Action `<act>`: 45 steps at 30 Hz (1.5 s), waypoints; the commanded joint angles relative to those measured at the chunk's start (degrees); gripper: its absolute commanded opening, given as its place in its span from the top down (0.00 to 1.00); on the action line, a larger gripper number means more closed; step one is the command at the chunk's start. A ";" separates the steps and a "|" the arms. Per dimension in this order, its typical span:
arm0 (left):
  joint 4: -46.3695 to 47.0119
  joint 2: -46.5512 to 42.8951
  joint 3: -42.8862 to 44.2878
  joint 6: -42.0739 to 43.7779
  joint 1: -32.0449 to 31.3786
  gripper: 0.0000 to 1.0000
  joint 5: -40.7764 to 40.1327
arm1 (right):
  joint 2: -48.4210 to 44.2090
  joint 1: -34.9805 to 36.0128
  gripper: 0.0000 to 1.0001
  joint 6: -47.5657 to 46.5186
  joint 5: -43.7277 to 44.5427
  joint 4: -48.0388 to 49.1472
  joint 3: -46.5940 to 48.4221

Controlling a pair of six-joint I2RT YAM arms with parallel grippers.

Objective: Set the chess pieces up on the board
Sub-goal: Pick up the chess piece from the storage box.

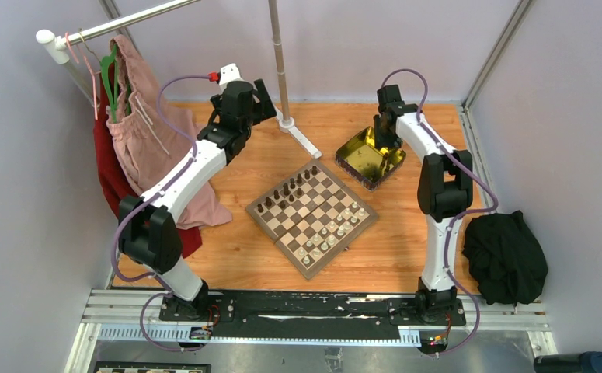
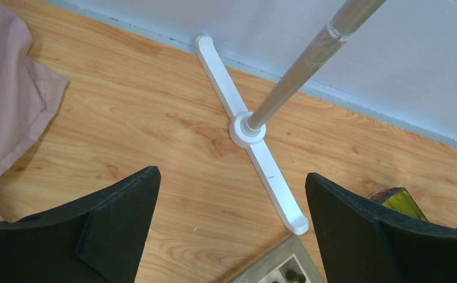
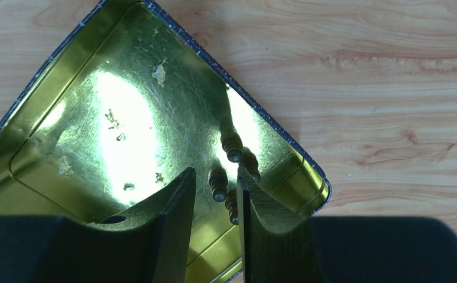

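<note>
The board (image 1: 313, 217) lies turned like a diamond mid-table. Dark chess pieces (image 1: 286, 194) stand along its upper-left side and pale ones (image 1: 332, 233) along its lower-right side. Its corner (image 2: 285, 262) shows in the left wrist view. My right gripper (image 1: 383, 141) reaches into the yellow-gold tin (image 1: 363, 159). In the right wrist view it (image 3: 215, 172) is open, its jaws either side of a dark piece (image 3: 217, 184) lying on the tin floor (image 3: 125, 118). More dark pieces (image 3: 233, 147) lie beside it. My left gripper (image 2: 232, 174) is open and empty above bare table, behind the board.
A clothes rack's pole and white foot (image 2: 246, 130) stand just behind the board (image 1: 297, 134). Pink (image 1: 150, 132) and red garments hang at the left, draping onto the table. A black cloth (image 1: 507, 256) lies at the right edge.
</note>
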 commanded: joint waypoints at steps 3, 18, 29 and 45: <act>1.87 2.07 2.89 0.92 0.63 0.00 0.47 | 3.20 -2.02 0.64 0.77 -0.45 -0.79 2.85; 1.70 3.71 4.16 1.22 0.91 0.00 0.28 | 6.39 -3.28 0.64 1.25 -2.37 -0.79 4.86; 1.60 3.90 4.23 0.92 0.90 0.00 0.42 | 6.50 -3.62 0.64 2.02 -3.09 -0.80 3.61; 1.85 3.42 3.45 0.48 0.98 0.00 0.96 | 5.78 -3.59 0.65 2.39 -3.62 -0.78 1.83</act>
